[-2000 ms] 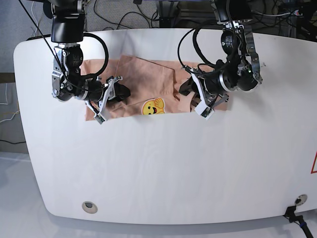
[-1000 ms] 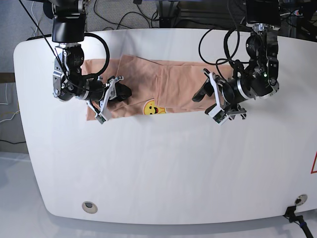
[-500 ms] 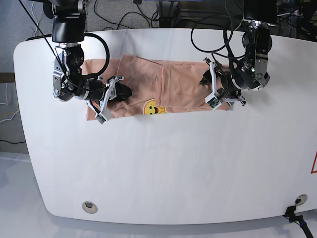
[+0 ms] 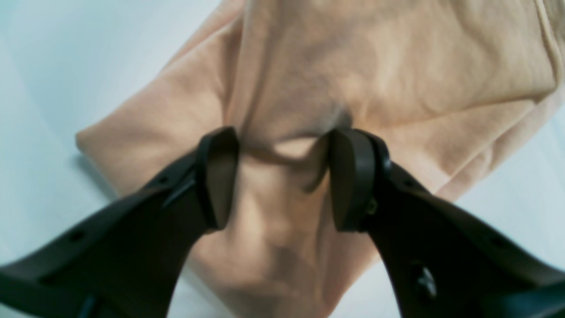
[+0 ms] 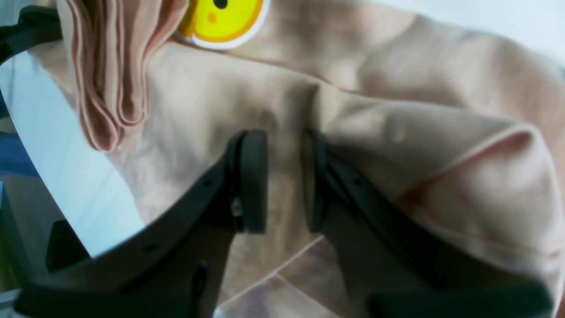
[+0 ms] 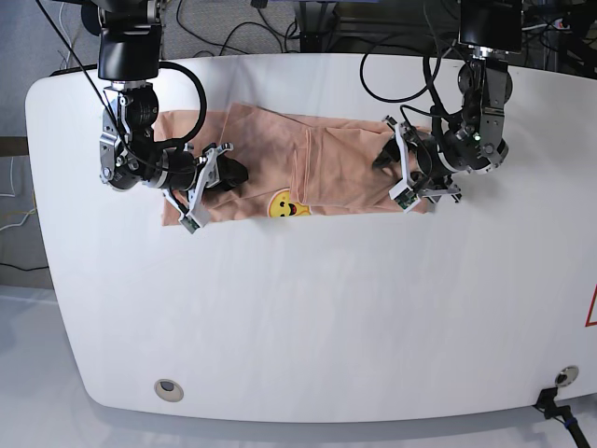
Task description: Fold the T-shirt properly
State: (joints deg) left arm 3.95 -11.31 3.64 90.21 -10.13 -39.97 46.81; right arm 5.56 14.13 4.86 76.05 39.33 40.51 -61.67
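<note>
Folding mid-course: T-shirt (image 6: 280, 168) lies as a long band at the table's (image 6: 308, 317) far side; left gripper (image 4: 282, 176), jaws half open, straddles cloth at one end; right gripper (image 5: 284, 181) nearly closed, pinching a fold; next, likely opening right and drawing it back

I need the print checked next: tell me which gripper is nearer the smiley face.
Right. The right gripper rests on the T-shirt close beside the smiley face; the left gripper sits at the shirt's far end.
</note>
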